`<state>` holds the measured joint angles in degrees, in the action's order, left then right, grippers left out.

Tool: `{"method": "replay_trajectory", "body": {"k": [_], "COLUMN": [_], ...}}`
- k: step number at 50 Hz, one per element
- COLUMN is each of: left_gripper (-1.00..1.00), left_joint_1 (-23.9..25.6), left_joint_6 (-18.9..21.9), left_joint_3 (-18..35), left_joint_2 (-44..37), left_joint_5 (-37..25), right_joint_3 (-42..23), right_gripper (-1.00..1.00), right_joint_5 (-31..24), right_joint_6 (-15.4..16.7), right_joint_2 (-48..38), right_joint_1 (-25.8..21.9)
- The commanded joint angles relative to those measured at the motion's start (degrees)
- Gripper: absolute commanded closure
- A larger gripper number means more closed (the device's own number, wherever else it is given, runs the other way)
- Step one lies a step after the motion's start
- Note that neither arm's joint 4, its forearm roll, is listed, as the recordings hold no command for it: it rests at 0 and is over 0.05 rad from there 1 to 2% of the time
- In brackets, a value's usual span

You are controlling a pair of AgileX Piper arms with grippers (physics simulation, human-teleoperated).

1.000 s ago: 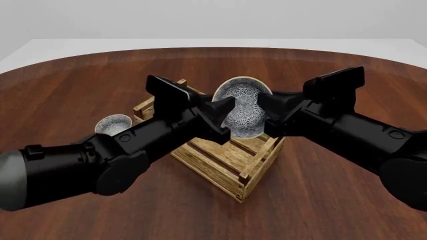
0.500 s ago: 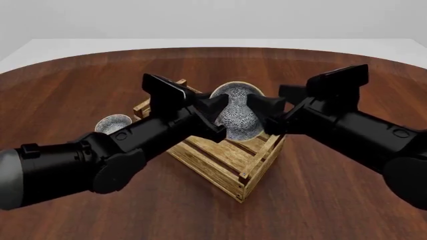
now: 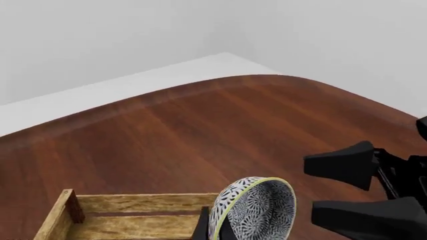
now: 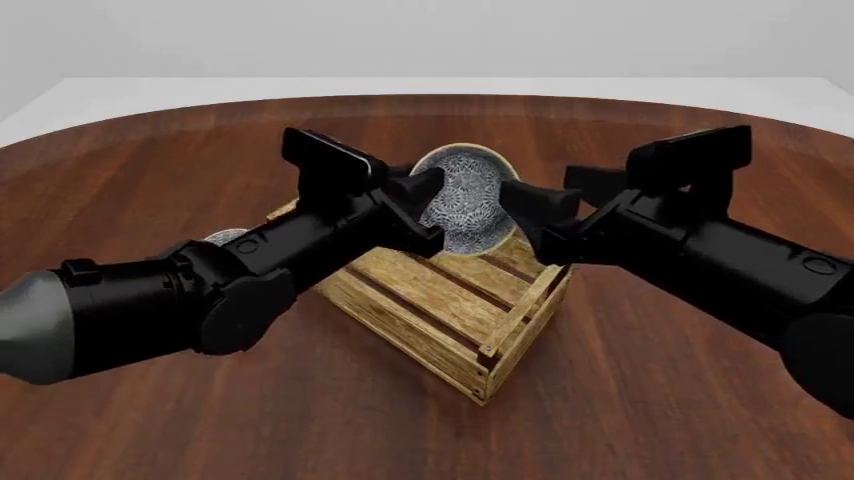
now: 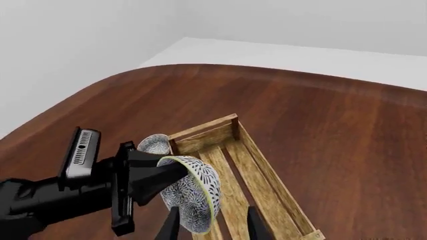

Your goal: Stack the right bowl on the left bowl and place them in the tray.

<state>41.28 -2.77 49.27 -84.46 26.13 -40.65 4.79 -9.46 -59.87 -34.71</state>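
A small white bowl with a dense blue-grey floral pattern (image 4: 465, 200) hangs tipped on its side above the far end of the tray (image 4: 447, 300), its patterned hollow turned toward the front camera and its rim standing nearly upright. The left pincer (image 4: 424, 205) is clamped on the near-left part of that rim, one finger (image 4: 416, 186) lying across the inside of the bowl. In the right wrist view the same bowl (image 5: 190, 192) shows its yellow-green lip edge-on, with the left arm's black fingers closed over it. The right pincer (image 4: 534, 215) sits just beside the bowl's right side with its fingers spread apart; whether either finger touches the bowl cannot be told. The left wrist view shows those two parted black fingers (image 3: 343, 165) next to the tilted bowl (image 3: 257, 207).

The second, matching bowl (image 4: 230, 238) rests on the surface just left of the tray, mostly hidden behind the left arm; the right wrist view shows it (image 5: 155, 144) close against the tray's corner post. The slatted light-wood tray lies angled on the dark wooden surface (image 4: 641, 400).
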Motion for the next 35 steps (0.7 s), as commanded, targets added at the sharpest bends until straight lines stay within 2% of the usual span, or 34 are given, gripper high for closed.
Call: {"method": "replay_trajectory", "body": {"k": [1, 10, 14, 15, 35], "left_gripper": [1.0, 1.0, 1.0, 1.0, 1.0], "left_joint_1": [-3.4, -4.2, -6.0, -6.0, -9.3], "left_joint_6": [1.2, 1.9, 3.6, 2.9, 6.8], "left_joint_3": [1.4, 0.5, 0.3, 0.3, 0.1], "left_joint_2": [0.2, 3.1, 3.5, 3.8, 10.9], "left_joint_5": [-0.4, -1.7, -2.3, -2.5, -10.5], "right_joint_3": [-0.1, -0.1, -0.1, -0.1, -0.2], "right_gripper": [-1.0, -1.0, -1.0, -1.0, -1.0], "right_joint_5": [-0.2, 0.0, 0.2, 0.2, 0.2], "right_joint_6": [-0.2, -0.1, -0.2, -0.2, 0.5], "right_joint_2": [0.4, 0.4, 0.1, 0.0, -0.2], "right_joint_1": [0.2, 0.5, 0.6, 0.6, 0.8]}}
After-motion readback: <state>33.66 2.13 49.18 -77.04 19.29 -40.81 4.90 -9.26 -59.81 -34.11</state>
